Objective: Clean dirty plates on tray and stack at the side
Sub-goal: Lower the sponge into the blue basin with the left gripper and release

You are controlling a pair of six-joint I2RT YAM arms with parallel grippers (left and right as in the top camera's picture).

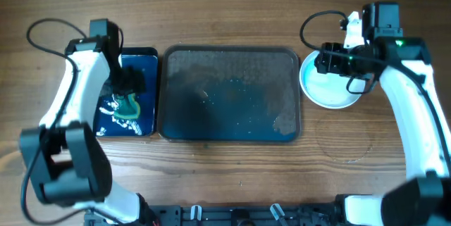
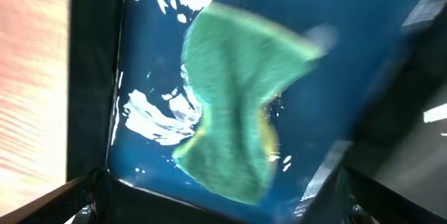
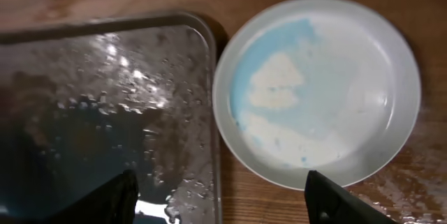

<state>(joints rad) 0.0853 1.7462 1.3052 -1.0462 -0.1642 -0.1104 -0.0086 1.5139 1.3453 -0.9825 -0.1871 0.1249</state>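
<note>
The large dark tray (image 1: 232, 64) lies mid-table, wet, with no plates on it; its right end shows in the right wrist view (image 3: 105, 98). A white plate (image 1: 328, 92) with a pale blue smear sits on the wood just right of the tray, and shows in the right wrist view (image 3: 321, 91). I cannot tell whether other plates lie under it. My right gripper (image 1: 338, 60) is open and empty above the tray's right rim and the plate's edge (image 3: 220, 196). My left gripper (image 1: 129, 89) is open above a green sponge (image 2: 237, 105).
The small blue-black tray (image 1: 144, 60) stands left of the large tray, holding blue water and the green sponge (image 1: 129, 106); its dark wall shows in the left wrist view (image 2: 91, 112). Wet marks lie on the wood near the plate.
</note>
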